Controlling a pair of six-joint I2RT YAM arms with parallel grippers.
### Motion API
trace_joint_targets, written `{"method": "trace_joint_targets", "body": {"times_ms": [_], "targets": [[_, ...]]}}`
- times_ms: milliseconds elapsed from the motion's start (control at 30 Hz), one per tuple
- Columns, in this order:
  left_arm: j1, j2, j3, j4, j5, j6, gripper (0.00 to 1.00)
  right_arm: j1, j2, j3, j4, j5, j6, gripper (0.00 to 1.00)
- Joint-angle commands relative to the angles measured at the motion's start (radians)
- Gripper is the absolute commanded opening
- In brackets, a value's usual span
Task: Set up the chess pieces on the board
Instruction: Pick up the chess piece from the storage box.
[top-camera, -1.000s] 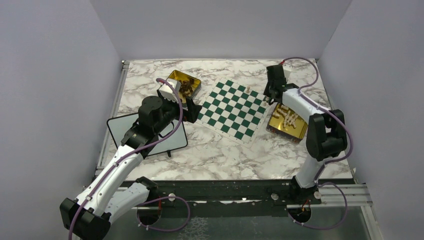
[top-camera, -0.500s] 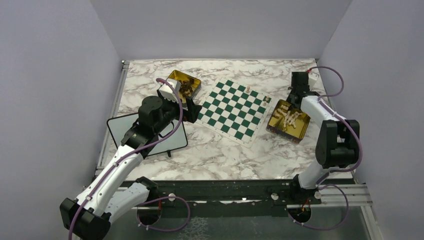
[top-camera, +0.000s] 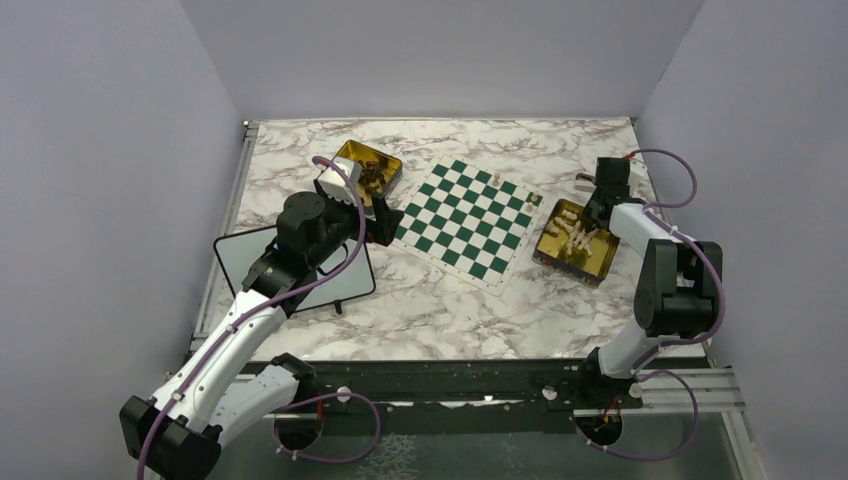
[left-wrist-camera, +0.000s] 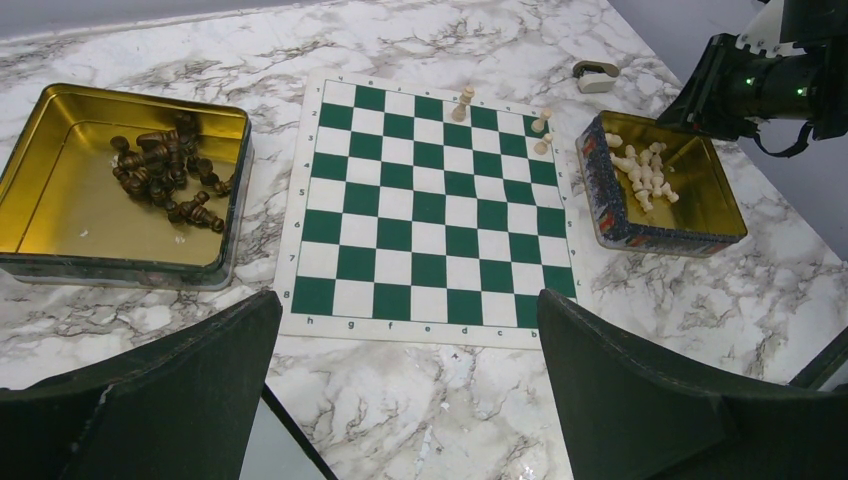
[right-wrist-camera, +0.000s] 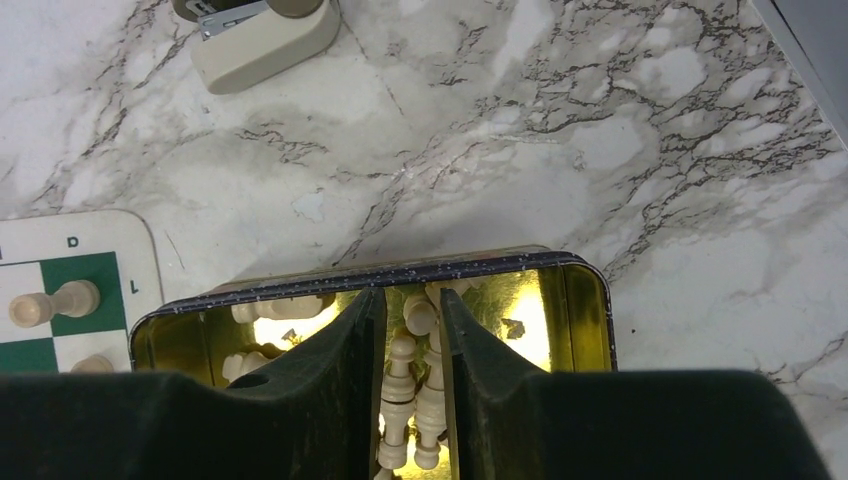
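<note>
Our left gripper (left-wrist-camera: 408, 310) is spread as wide as it goes. It holds nothing and touches nothing, and it hangs over the table just off the lettered edge of the board (left-wrist-camera: 430, 215). Our right gripper (right-wrist-camera: 413, 298) is down in the right tin (right-wrist-camera: 590, 300), its jaws drawn in to a slim gap. Pale pieces (right-wrist-camera: 400, 372) show in that gap. Whether the fingers (right-wrist-camera: 340, 380) pinch one, or the pieces only lie beneath them, we cannot tell.

The table (top-camera: 430, 310) is white marble with grey veins, closed in on three sides by plain pale-lilac walls (top-camera: 440, 50). A black-framed whiteboard (top-camera: 245, 255) lies flat on it, partly under the left arm. A stapler (right-wrist-camera: 265, 35) sits on the marble beyond the right tin, apart from it.

We see the board lying at an angle between the two tins. A tall piece (left-wrist-camera: 463, 103) stands near its far edge, and two small pieces (left-wrist-camera: 541, 122) stand close together in the corner nearest the right tin.

The left tin (left-wrist-camera: 40, 170) holds a jumbled heap of dark pieces (left-wrist-camera: 165, 175), lying on their sides. The right tin holds the loose pale pieces, also lying down, under our right gripper.
</note>
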Motion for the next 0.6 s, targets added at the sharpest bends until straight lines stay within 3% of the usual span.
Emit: {"method": "trace_joint_targets", "body": {"times_ms": [0, 567], "targets": [[-0.003, -0.005, -0.009, 0.018, -0.002, -0.001, 0.99, -0.009, -0.011, -0.013, 0.06, -0.044, -0.01, 0.31], [-0.004, 0.002, -0.007, 0.021, 0.007, -0.004, 0.99, -0.009, -0.008, -0.047, 0.031, -0.039, 0.008, 0.29]]}}
